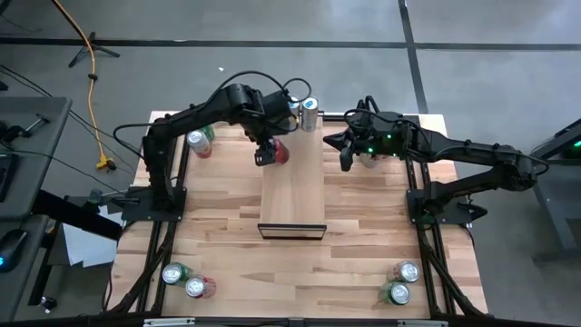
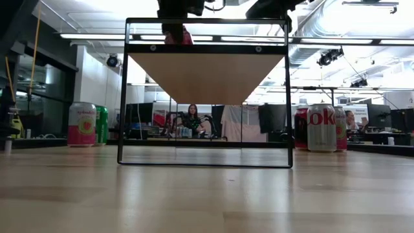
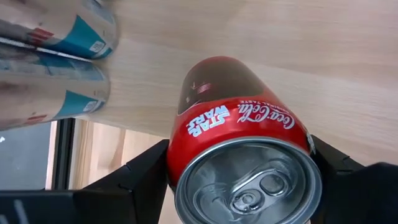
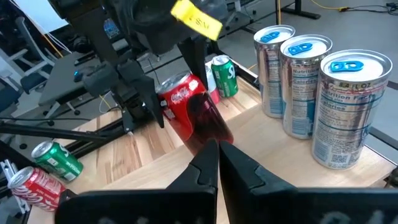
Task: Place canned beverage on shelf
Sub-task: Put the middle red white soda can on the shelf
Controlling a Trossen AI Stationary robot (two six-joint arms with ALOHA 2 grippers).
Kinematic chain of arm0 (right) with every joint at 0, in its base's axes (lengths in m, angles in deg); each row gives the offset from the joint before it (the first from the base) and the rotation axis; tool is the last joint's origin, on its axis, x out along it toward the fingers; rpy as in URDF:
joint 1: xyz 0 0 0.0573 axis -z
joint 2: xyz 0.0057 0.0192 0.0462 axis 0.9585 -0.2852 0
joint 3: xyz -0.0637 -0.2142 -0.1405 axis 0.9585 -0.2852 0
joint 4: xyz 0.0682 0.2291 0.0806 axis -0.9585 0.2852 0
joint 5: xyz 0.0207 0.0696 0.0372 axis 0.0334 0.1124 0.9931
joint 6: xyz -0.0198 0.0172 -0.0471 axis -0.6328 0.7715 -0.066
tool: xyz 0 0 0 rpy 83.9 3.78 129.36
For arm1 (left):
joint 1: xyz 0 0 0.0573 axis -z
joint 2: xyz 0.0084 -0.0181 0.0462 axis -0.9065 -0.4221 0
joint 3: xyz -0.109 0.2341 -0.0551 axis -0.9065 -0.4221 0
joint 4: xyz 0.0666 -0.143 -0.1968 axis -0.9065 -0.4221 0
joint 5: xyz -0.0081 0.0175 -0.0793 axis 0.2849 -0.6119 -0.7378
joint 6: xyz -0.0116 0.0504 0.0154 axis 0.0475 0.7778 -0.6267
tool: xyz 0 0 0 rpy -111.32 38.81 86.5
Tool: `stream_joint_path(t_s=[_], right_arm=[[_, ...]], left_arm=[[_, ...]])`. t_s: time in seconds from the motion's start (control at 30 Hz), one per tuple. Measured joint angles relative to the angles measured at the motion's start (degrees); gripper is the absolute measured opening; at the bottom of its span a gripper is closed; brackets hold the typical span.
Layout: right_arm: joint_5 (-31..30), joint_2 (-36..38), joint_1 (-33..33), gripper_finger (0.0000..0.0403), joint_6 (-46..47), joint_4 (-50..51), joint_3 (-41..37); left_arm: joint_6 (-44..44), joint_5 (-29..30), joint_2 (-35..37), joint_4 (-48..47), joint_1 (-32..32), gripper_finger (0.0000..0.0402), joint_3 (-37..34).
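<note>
Red Coca-Cola can (image 3: 239, 134) tilts on the pale shelf (image 1: 292, 195), clasped by the downward-reaching left gripper (image 1: 269, 153); the right gripper (image 4: 217, 163) waits closed alongside.

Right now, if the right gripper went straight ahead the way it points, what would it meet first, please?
Probably the red Coca-Cola can that the left gripper holds on the shelf; depth is uncertain.

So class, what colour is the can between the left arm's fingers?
Red, with white lettering: the can shows best in the left wrist view.

Grey floor (image 1: 272, 23), yellow cable (image 1: 91, 64), bright ceiling lights (image 2: 97, 35).
</note>
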Motion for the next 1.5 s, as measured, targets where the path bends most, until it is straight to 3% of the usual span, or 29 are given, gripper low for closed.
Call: stream_joint_path(t_s=[0.3, 0.7, 0.9, 1.27, 1.4, 1.5], right_arm=[[0.0, 0.0, 0.0, 0.0, 0.0, 0.0, 0.0], [0.0, 0.0, 0.0, 0.0, 0.5, 0.0, 0.0], [0.0, 0.0, 0.0, 0.0, 0.6, 0.0, 0.0], [0.0, 0.0, 0.0, 0.0, 0.5, -0.9, 0.0], [0.0, 0.0, 0.0, 0.0, 0.5, -0.9, 0.0], [0.0, 0.0, 0.0, 0.0, 0.5, -0.9, 0.0]], left_arm=[[0.0, -0.3, -0.4, 0.9, 0.2, 0.024, 0.0], [2.1, -1.1, -0.4, 1.4, 0.2, 0.0304, 0.0], [1.5, 0.5, 0.5, 0.8, -0.3, 0.0309, 0.0], [-5.7, 1.0, 6.9, 3.4, -1.6, 0.031, 6.6], [-8.1, 1.0, 12.6, 7.1, -1.7, 0.031, 2.3], [-9.3, 1.0, 18.4, 12.0, -1.5, 0.031, -5.8]])
